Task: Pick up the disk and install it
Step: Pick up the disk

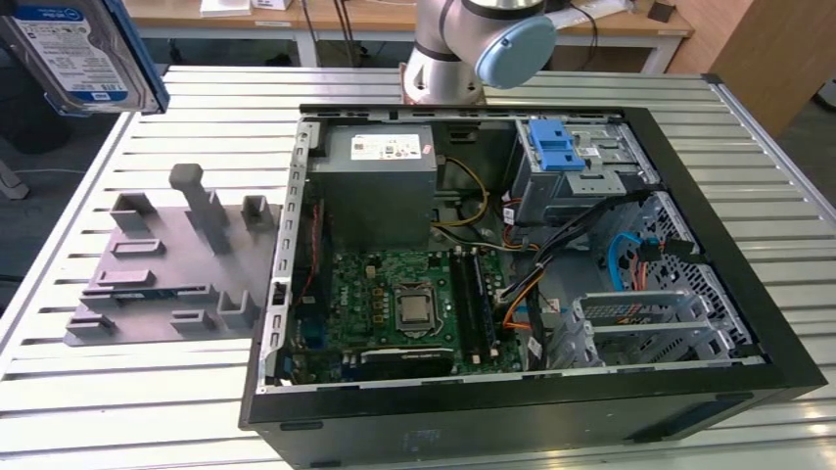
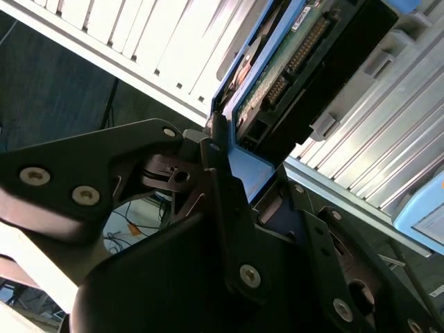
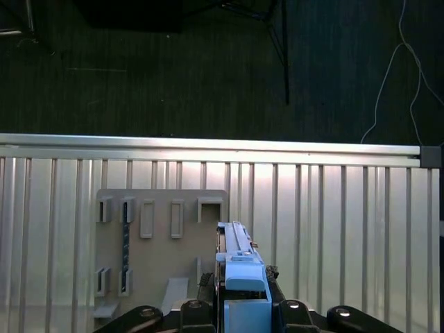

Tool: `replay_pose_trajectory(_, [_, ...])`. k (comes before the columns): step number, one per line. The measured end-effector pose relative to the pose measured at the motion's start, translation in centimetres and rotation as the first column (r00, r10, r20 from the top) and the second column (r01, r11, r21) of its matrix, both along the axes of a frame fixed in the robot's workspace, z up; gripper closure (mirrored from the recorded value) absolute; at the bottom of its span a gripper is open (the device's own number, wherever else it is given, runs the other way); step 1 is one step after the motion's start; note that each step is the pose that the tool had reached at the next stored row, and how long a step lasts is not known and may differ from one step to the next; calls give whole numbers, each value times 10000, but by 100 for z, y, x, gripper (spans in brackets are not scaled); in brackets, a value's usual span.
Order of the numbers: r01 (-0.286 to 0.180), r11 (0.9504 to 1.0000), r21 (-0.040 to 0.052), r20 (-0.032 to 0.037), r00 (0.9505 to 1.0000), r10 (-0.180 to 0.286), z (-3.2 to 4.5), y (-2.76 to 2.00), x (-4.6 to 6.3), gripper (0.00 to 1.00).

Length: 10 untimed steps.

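Disk [image 1: 78, 49] is up in the air at the upper left of the exterior view, well clear of everything. It's got a white-and-blue label facing the camera, but I can't make out the print. In the second wrist view the gripper [image 2: 253, 173] is clamped tight on one end, jaws pinching across the blue rails [image 2: 253, 166]. My guess is it's held by that end so the rest of the body hangs free and nothing blocks the long sides.

Below that, on the left of the slatted table [image 1: 117, 411], sits a grey fixture plate [image 1: 176, 269] with upright slots. It looks built to stand parts on edge so the jaws can get around them.

The middle of the frame has the computer case [image 1: 523, 411] lying open side up, I'd say so the arm can reach in from above. Inside are a grey metal box [image 1: 379, 196] with a small white sticker (unreadable) and a green motherboard [image 1: 392, 294] below it. At the upper right is the metal cage [image 1: 594, 181] with its blue latch [image 1: 559, 147], and there's no drive in it yet as far as I can tell.
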<state>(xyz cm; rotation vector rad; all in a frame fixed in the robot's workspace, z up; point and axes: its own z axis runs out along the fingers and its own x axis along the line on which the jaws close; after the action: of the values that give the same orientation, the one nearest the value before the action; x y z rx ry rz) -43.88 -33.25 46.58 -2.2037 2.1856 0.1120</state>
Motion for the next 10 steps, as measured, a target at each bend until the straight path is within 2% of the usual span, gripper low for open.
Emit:
replay_pose_trajectory(3, [0,10000,-1,0,10000,0,0,-32,0,63])
replay_pose_trajectory(8, [1,10000,-2,0,10000,-1,0,-151,-1,63])
replay_pose_trajectory(10, [4,10000,-16,0,10000,-4,6,-174,-1,63])
